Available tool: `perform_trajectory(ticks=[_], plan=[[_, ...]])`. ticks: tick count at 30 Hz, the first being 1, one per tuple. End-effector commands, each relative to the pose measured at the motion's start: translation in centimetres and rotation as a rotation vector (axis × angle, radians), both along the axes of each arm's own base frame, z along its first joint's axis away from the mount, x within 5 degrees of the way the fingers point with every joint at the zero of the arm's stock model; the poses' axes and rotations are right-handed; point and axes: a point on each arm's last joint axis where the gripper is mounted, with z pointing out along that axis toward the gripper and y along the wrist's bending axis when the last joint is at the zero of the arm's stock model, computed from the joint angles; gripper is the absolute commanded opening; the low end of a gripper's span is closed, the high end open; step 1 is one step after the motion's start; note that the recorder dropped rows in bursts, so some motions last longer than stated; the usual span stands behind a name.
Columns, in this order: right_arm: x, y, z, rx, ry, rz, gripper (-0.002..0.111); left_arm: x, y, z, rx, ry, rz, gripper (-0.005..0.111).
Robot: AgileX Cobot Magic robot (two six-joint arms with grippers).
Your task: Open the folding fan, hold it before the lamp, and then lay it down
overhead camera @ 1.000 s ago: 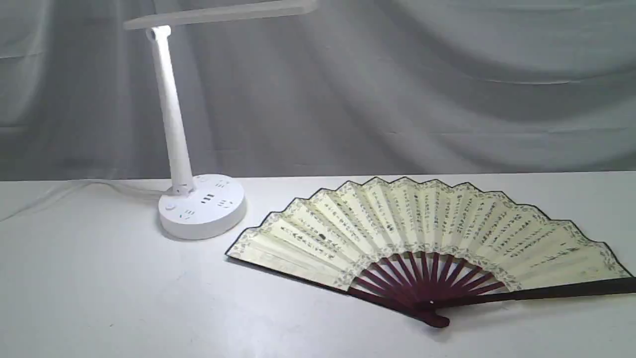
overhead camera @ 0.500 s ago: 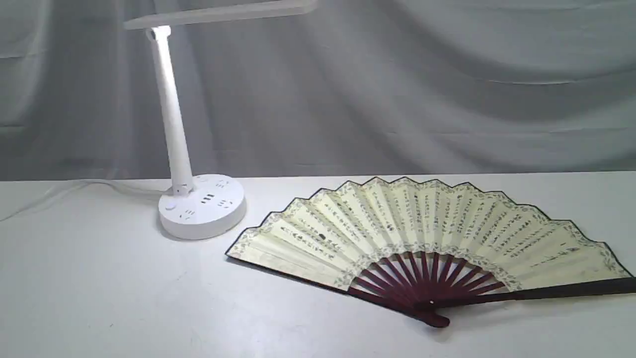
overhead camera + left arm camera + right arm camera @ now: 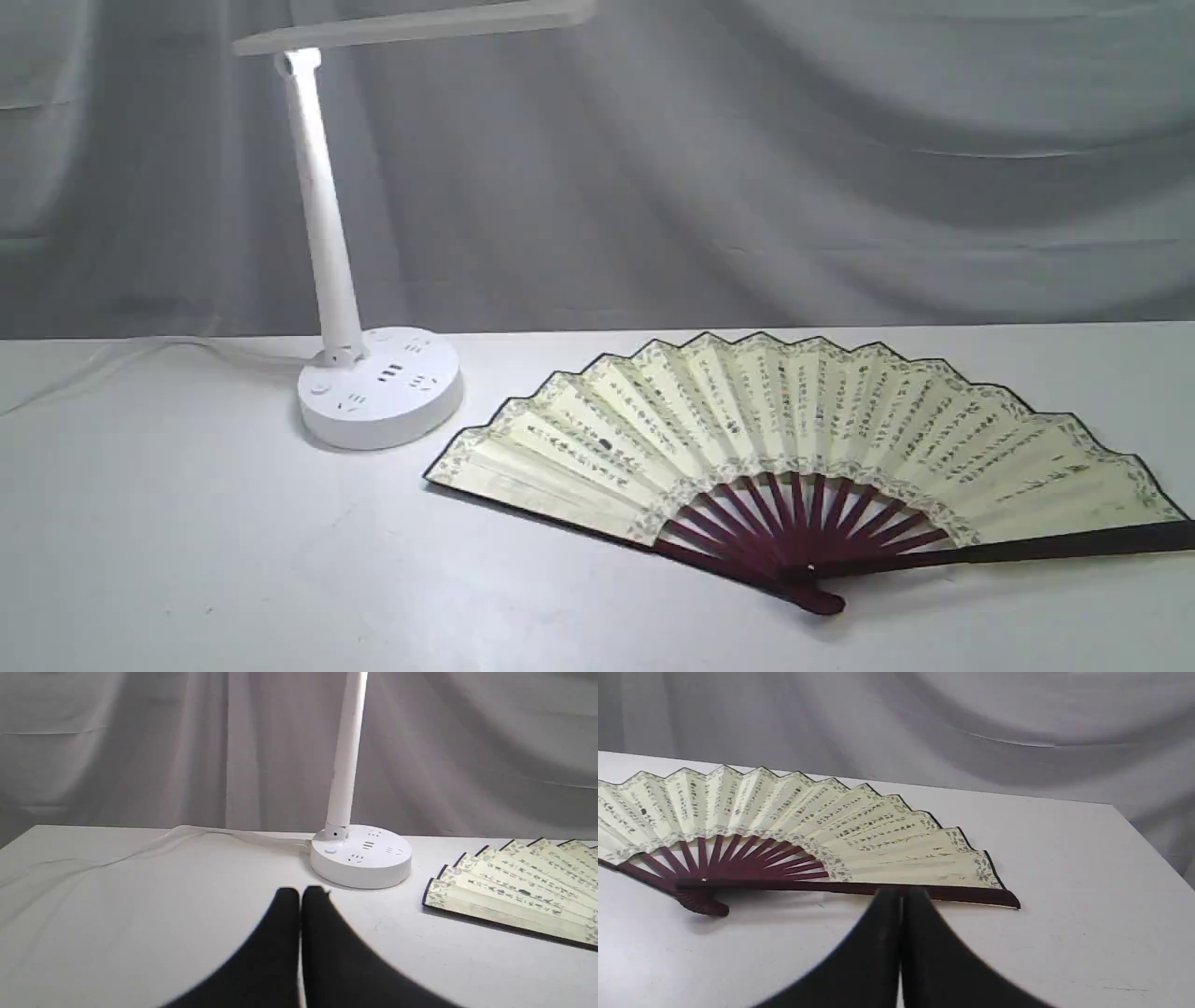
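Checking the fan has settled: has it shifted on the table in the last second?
No. The folding fan lies open in the same spot, its left tip at the same gap from the lamp.

**Fan spread flat, lamp upright to its left**

The fan (image 3: 803, 420) lies fully open and flat on the worktop (image 3: 187, 541), right of centre. Its pivot points to the near edge and its pleated arc to the far side. The cream leaf bears columns of black writing inside a patterned border; ribs and guards are dark maroon. The lamp (image 3: 322, 215) stands upright at the far left: white, round base with sockets and buttons, slim stem, flat bar head reaching right. The fan's left tip is near the base, not touching. A white cord (image 3: 233, 352) trails left.
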Motion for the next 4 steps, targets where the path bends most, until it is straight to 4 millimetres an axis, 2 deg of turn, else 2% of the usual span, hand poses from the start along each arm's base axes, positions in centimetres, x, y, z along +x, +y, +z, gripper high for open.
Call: perform_trajectory(ticks=[1, 4], plan=[[0.0, 0.05, -0.07, 0.011, -0.006, 0.006, 0.0, 0.0, 0.0, -0.14, -0.009, 0.002, 0.001, 0.0], [0.0, 0.05, -0.07, 0.011, -0.006, 0.006, 0.0, 0.0, 0.0, -0.14, -0.009, 0.002, 0.001, 0.0]])
